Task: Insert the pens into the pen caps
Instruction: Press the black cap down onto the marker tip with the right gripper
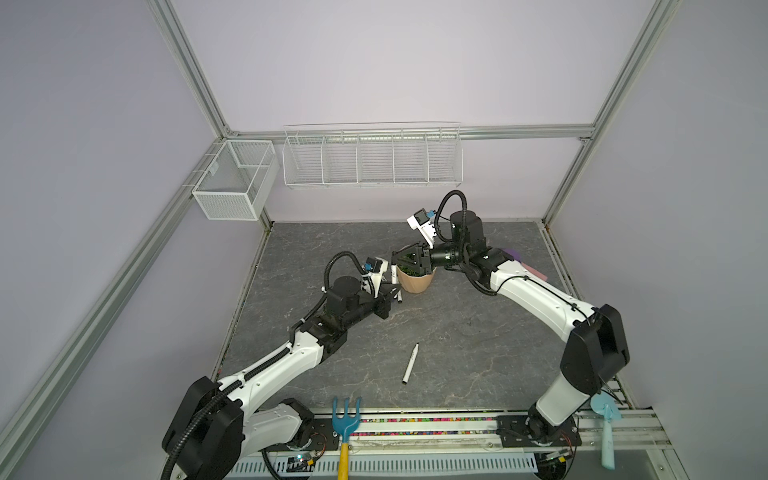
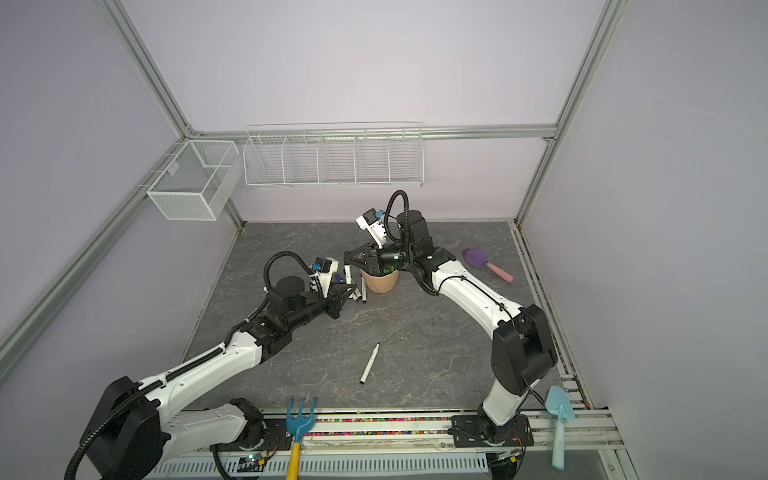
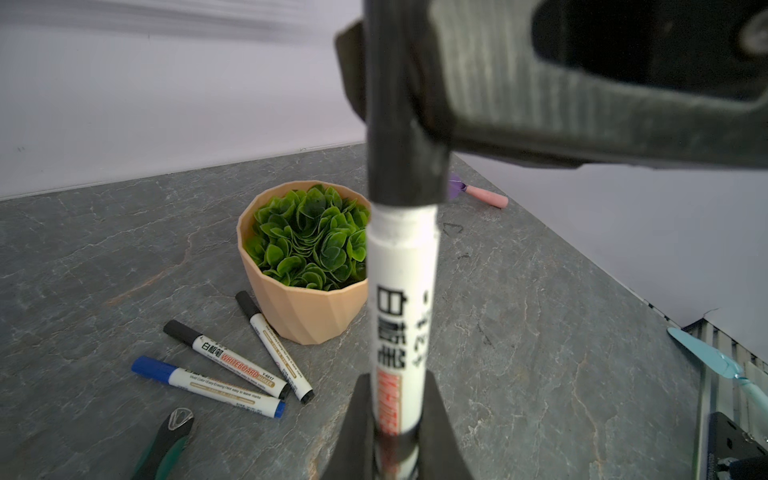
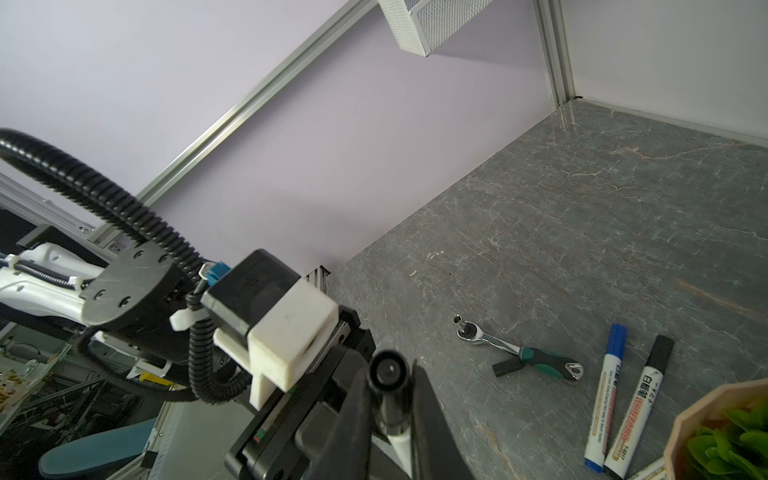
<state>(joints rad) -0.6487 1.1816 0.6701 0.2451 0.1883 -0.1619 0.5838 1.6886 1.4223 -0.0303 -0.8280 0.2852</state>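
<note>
**Now gripped at both ends**

Your left gripper [image 3: 395, 380] clamps the white pen [image 3: 401, 299] by its lower barrel; your right gripper [image 4: 390, 370] pinches the black cap [image 3: 401, 166] on its tip, just beside the potted plant [image 3: 307, 309]; another pen [image 1: 410, 363] lies uncapped on the table [image 1: 457, 332].

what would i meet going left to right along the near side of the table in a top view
blue rake → lone pen → light blue trowel
</note>
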